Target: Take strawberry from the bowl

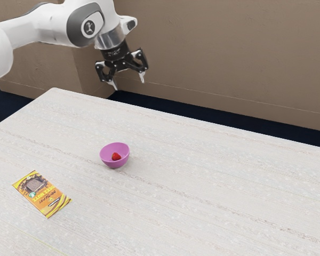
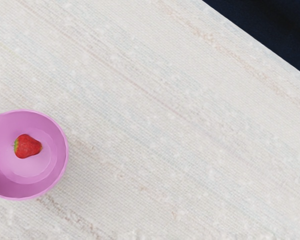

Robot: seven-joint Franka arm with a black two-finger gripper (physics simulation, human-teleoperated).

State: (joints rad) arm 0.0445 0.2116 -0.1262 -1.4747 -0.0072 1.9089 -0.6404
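Observation:
High above the table, the black gripper (image 1: 129,82) hangs open in the exterior view, its two fingertips wide apart and nothing between them. Below it stands the pink-purple bowl (image 1: 108,161), upright on the table. Inside, on the bowl's bottom, lies a red strawberry (image 1: 116,156). The wrist view looks down into the bowl (image 2: 58,155), where the strawberry (image 2: 28,146) has its green top visible. A wide height separates the gripper from both.
A yellow and orange packet (image 1: 41,194) lies flat on the pale table (image 1: 202,181), near the bowl. Behind the table's far edge are a dark floor and a brown wall (image 1: 229,58).

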